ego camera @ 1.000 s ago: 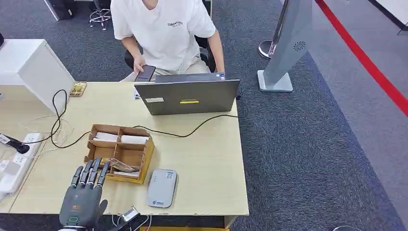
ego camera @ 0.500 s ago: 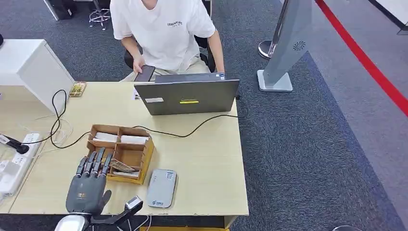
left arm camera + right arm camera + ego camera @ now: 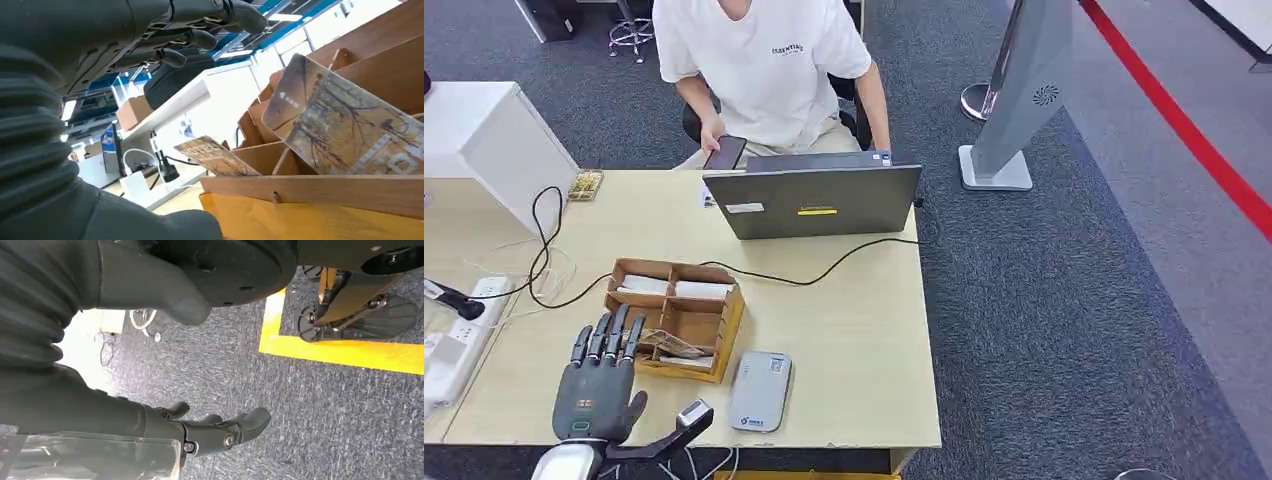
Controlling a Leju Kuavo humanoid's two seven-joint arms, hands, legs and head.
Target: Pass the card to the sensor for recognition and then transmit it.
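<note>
My left hand [image 3: 596, 385] has stayed in about the same place in the last half second, fingers spread and empty, tips at the wooden box [image 3: 676, 318]. The card [image 3: 345, 127] leans in the box's near compartment, ungrasped, so I judge the pickup not yet begun. The grey sensor [image 3: 760, 390] lies at the box's 4 o'clock. My right hand [image 3: 220, 432] hangs loosely open over carpet. At 12 o'clock on the wooden desk [image 3: 864, 330], a person sits behind a laptop [image 3: 814, 200].

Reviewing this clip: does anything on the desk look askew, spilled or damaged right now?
Only mildly. In the wooden organizer, the cards in the front compartment lean tilted over its edge instead of lying flat. The left hand hovers beside it, holding nothing. Nothing looks spilled or broken.
</note>
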